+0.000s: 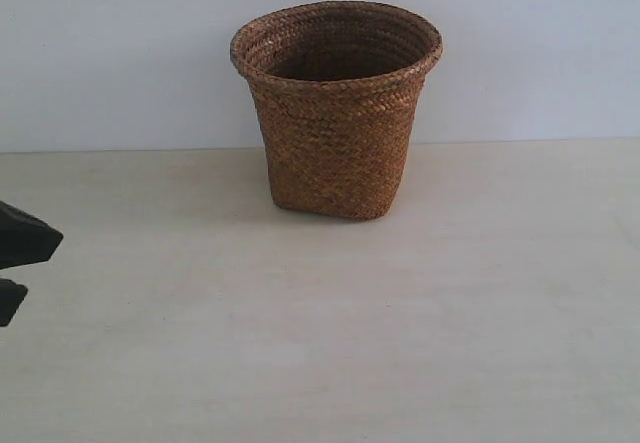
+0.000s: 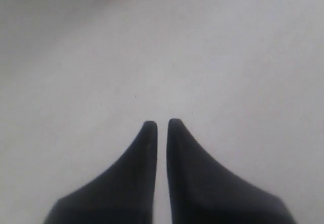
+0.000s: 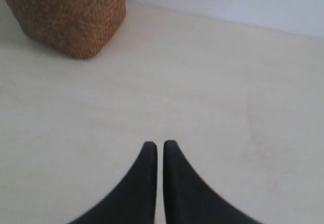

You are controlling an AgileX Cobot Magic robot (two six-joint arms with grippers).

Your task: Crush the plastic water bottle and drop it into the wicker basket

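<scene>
The brown wicker basket (image 1: 337,113) stands upright at the back middle of the pale table, its inside dark from this angle. Its lower wall also shows in the right wrist view as the wicker basket (image 3: 71,16). The plastic water bottle is not visible in any view. My left gripper (image 2: 162,124) is shut with nothing between its black fingers, hovering over bare table; in the exterior view it pokes in at the left edge as the left gripper (image 1: 20,263). My right gripper (image 3: 159,144) is shut and empty, some way from the basket's base, and is outside the exterior view.
The pale wooden table (image 1: 400,343) stretches in front of the basket. A plain white wall (image 1: 540,53) rises right behind the basket.
</scene>
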